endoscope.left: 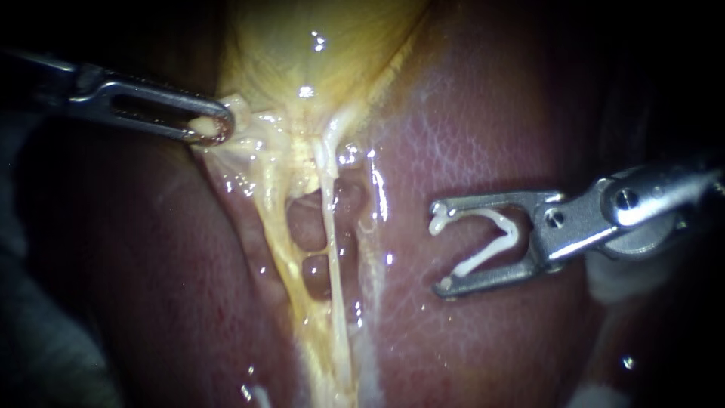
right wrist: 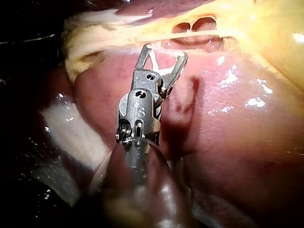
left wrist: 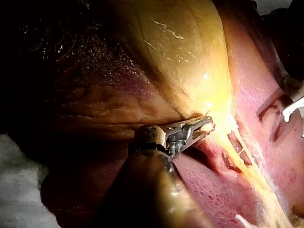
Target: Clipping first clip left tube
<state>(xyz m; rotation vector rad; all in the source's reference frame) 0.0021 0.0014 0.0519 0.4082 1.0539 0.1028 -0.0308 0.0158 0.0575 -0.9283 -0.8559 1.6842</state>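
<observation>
Left instrument [endoscope.left: 211,127]: pinching the gallbladder [endoscope.left: 317,45] edge, tissue taut | right instrument [endoscope.left: 439,245]: spread wide, holding the clip [endoscope.left: 510,234] | left tube [endoscope.left: 273,242]: well ahead of its tip | advice: seat the tube fully inside the clip, square, then close.

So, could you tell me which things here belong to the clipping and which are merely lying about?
In the job: right instrument, its jaws holding the open clip; left tube; left instrument, gripping the gallbladder at its edge.
Just there: liver; thinner right tube.
</observation>
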